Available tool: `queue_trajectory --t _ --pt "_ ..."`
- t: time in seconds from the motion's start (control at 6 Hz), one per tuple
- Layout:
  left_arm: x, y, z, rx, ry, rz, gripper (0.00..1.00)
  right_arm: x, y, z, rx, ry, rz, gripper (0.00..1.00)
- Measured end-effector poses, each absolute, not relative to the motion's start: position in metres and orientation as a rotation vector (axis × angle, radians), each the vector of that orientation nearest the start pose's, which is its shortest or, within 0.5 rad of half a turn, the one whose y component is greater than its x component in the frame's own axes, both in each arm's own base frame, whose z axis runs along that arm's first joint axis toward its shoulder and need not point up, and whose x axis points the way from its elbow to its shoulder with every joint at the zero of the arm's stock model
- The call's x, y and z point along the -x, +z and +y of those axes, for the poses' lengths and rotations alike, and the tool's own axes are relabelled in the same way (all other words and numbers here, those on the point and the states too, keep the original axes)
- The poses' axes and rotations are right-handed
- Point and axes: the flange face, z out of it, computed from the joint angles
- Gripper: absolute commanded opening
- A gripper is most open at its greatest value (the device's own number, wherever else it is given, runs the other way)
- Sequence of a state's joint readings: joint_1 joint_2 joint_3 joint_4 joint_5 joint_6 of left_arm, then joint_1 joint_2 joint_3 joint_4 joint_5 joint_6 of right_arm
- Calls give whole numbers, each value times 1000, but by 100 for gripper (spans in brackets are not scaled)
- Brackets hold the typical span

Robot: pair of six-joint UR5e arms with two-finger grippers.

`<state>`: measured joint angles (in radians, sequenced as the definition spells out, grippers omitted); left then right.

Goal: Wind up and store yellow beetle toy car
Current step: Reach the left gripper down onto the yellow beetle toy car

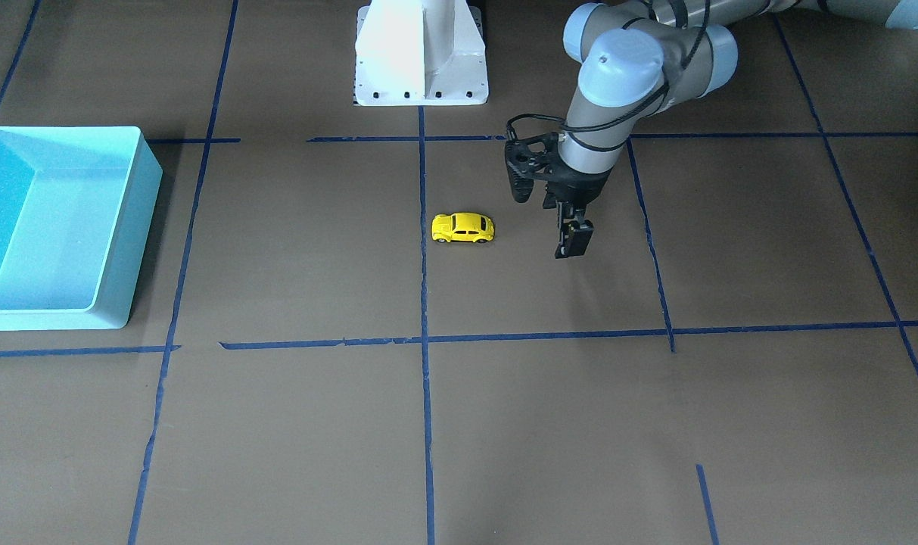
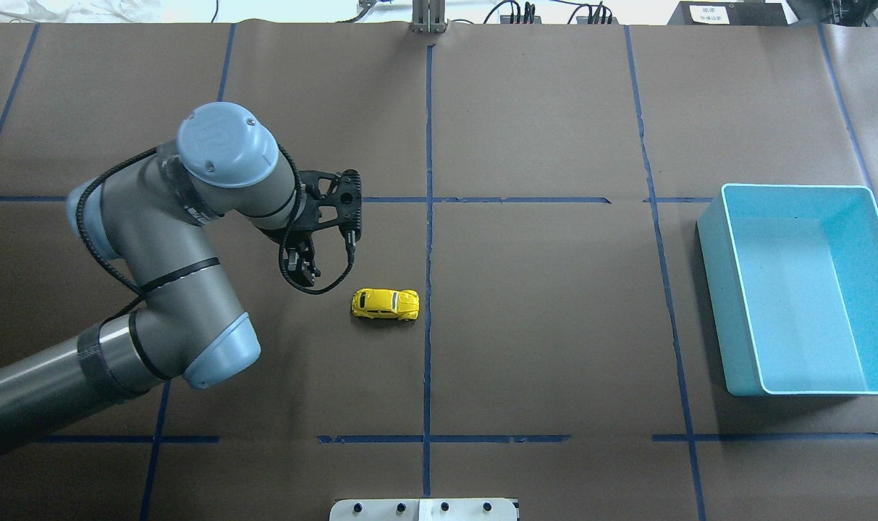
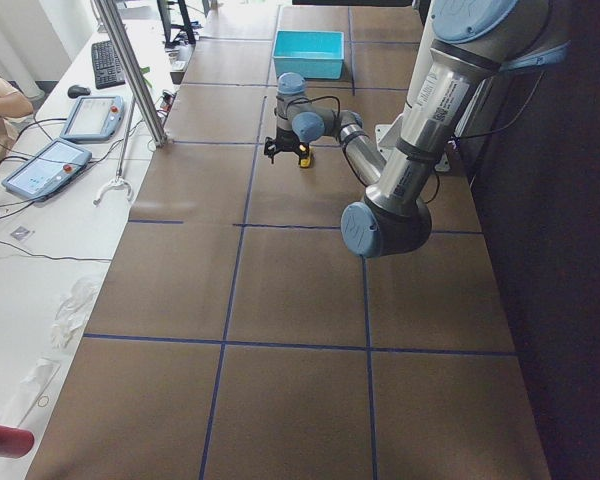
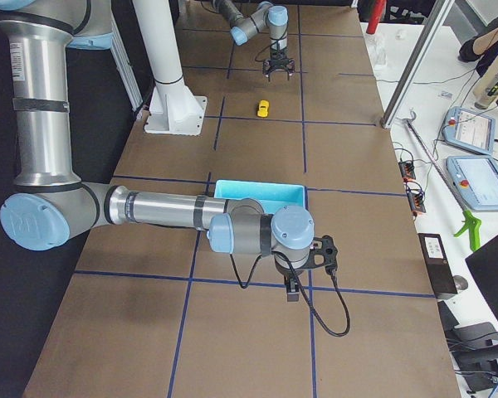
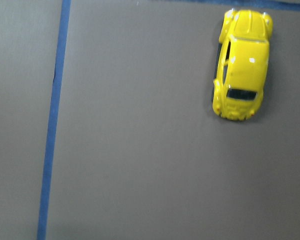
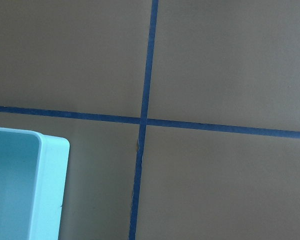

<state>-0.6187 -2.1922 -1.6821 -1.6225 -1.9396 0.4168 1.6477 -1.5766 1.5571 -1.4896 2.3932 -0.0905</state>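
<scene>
Brown table (image 1: 580,439), blue tape grid (image 1: 426,424); yellow beetle toy car (image 1: 463,228) near left hand (image 1: 571,247), not held

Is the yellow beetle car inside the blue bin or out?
Out. The yellow beetle toy car stands on the table beside a tape line; the light blue bin is empty.

A bright yellow beetle toy car (image 1: 463,227) (dark windows), light blue bin (image 1: 145,227), brown table (image 1: 315,250) gridded with blue tape lines (image 1: 424,288).
</scene>
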Motion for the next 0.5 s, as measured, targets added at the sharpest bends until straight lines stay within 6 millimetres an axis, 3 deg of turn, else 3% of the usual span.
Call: queue_trajectory --t 0.5 --pt "-545 232 -442 -688 1538 723 94 -98 657 -486 -125 -36 -818 100"
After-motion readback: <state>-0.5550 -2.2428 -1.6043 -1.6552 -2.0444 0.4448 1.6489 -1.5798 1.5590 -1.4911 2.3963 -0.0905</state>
